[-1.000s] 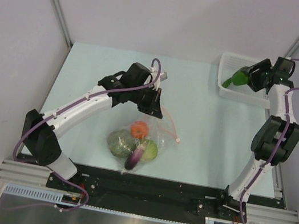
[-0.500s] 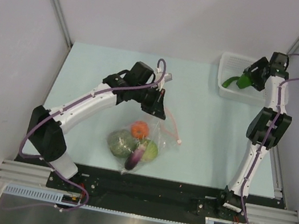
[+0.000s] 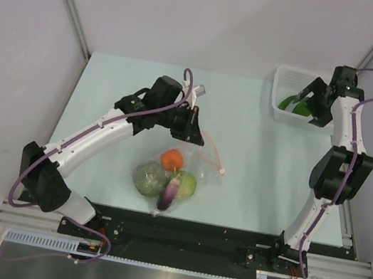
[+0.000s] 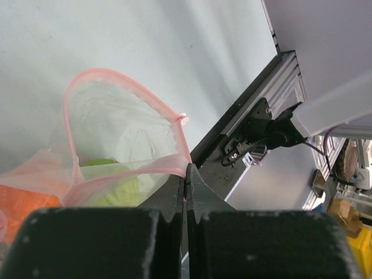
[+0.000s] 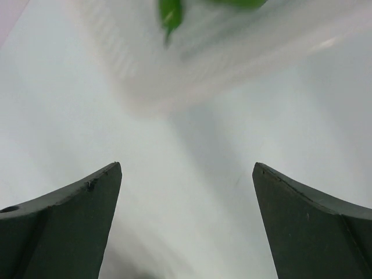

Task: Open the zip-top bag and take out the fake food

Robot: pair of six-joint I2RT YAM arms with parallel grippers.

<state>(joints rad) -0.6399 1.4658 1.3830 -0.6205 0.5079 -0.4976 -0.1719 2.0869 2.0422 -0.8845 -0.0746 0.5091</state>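
The zip-top bag (image 3: 192,169) lies on the table near the front, its mouth held up and open. My left gripper (image 3: 192,132) is shut on its pink zip strip (image 4: 125,174). Inside the bag are an orange-red ball (image 3: 172,159), a mottled green-brown head (image 3: 149,177), a pale green piece (image 3: 187,184) and a purple eggplant (image 3: 168,193). The dark green pepper (image 3: 292,103) lies in the white basket (image 3: 292,71) at the back right. My right gripper (image 3: 313,104) hangs open just above that basket with nothing between its fingers; in the right wrist view the gripper (image 5: 185,168) faces the blurred basket (image 5: 192,64).
Grey walls close the table at the back and on both sides. The black frame rail (image 3: 191,234) runs along the front edge, close in front of the bag. Bare table (image 3: 245,135) lies between the bag and the basket.
My right gripper has opened and let the green pepper drop into the basket, then drawn back a little. The left arm has shifted slightly while still holding the bag's edge.
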